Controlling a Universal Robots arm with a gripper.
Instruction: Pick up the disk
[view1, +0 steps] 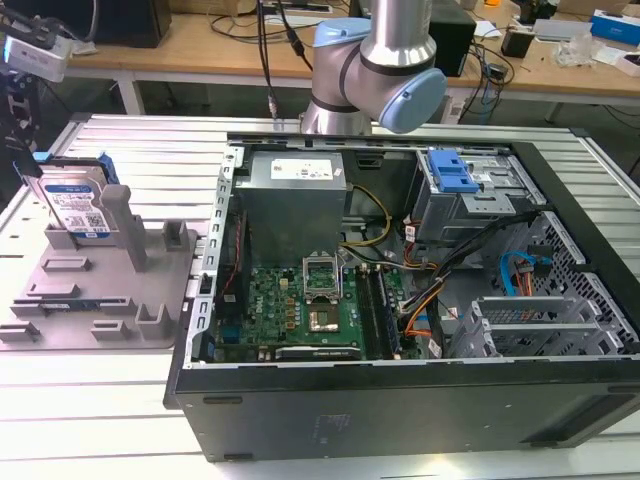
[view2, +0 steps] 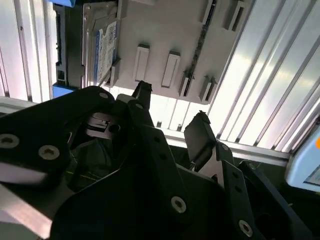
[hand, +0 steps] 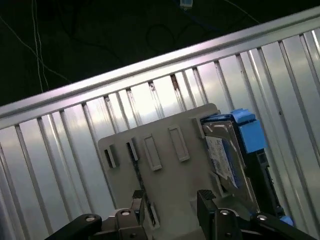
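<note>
The bench (view1: 100, 400) carries two items. The holder (view1: 100, 290) lies flat at the exterior view's left. The open computer case (view1: 400, 400) lies just beside it, on the exterior view's right. The disk (view1: 75, 205) stands on edge in the holder's far left corner, against an upright post (view1: 120, 215). Inside the case, the motherboard (view1: 300, 305) lies on the floor toward the front. The power supply (view1: 295, 195) sits behind it and the drive cage (view1: 470, 185) is at the rear right. The arm (view1: 380, 60) rises behind the case. In the first wrist view the tool (hand: 171, 200) hangs over the holder's edge. Its fingers are apart and clear of the disk, which stands off to one side.
</note>
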